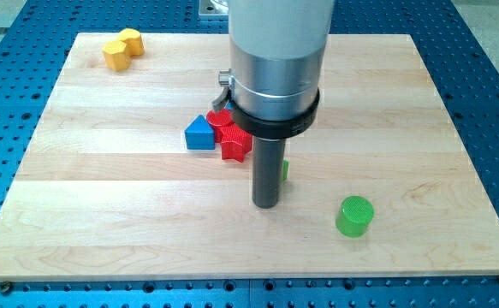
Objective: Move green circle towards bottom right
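Note:
The green circle (354, 216) is a short green cylinder lying on the wooden board (103, 214), right of centre and near the view's bottom. My tip (266, 204) rests on the board to its left, a clear gap apart from it. A second green block (284, 170) shows only as a sliver behind the rod's right side; its shape is hidden.
A blue block (199, 133), a red circle (219, 121) and a red star-like block (236, 144) cluster just above and left of my tip. Two yellow blocks (122, 48) sit at the board's top left. The arm's wide grey body (275, 60) hides the board's upper middle.

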